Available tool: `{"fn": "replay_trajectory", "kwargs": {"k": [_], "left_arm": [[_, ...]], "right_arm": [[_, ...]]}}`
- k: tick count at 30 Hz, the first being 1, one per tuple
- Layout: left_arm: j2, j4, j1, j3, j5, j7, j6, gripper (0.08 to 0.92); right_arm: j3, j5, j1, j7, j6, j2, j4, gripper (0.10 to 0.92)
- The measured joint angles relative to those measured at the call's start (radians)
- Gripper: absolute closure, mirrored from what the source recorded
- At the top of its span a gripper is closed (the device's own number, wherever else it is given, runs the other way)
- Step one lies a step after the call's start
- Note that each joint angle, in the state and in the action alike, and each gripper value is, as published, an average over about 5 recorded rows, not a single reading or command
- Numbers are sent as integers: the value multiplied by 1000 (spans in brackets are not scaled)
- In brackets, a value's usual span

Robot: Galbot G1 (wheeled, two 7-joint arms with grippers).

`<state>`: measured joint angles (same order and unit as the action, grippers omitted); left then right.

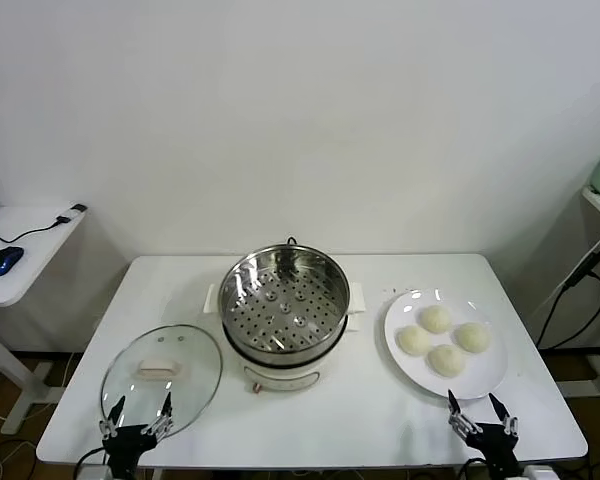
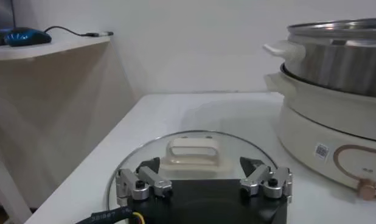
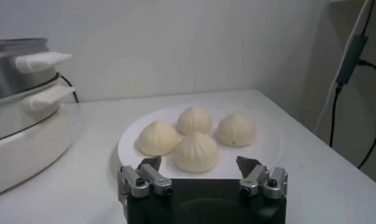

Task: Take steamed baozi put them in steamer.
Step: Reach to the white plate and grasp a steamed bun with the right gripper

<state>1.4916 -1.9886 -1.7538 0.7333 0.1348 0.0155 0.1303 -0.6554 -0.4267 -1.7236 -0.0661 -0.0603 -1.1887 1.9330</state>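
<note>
Cream-white steamed baozi (image 1: 441, 340): four, on plate (image 1: 488, 378), table's right side. Steamer (image 1: 284, 301): centre, empty. Right gripper (image 1: 483, 418), left gripper (image 1: 137, 419): front edge, fingers spread. Step: none lifted yet; next, right reaches nearest bun.

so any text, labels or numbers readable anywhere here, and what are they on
No text here can be read.
White pot base under the steamer: a small square code sticker, too small to read.
Black cable at the left gripper: pale printed characters, too blurred to quote.
Baozi, plate, glass lid: no markings.
</note>
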Motion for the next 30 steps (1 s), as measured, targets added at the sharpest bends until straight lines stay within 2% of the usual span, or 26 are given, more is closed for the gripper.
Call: {"fn": "replay_trajectory", "kwargs": {"k": [7, 14, 22, 30], "left_arm": [[-9, -3, -3, -3, 1, 1, -3, 177], [-23, -7, 1, -8, 6, 1, -7, 177], [-27, -3, 11, -9, 7, 1, -11, 177], [-20, 10, 13, -9, 2, 2, -16, 177]], "right_arm": [[9, 35, 136, 21, -97, 85, -24, 203], [112, 78, 404, 163, -195, 305, -147, 203], [472, 171, 855, 526, -159, 562, -377, 203], [998, 236, 1387, 927, -13, 638, -624, 203]]}}
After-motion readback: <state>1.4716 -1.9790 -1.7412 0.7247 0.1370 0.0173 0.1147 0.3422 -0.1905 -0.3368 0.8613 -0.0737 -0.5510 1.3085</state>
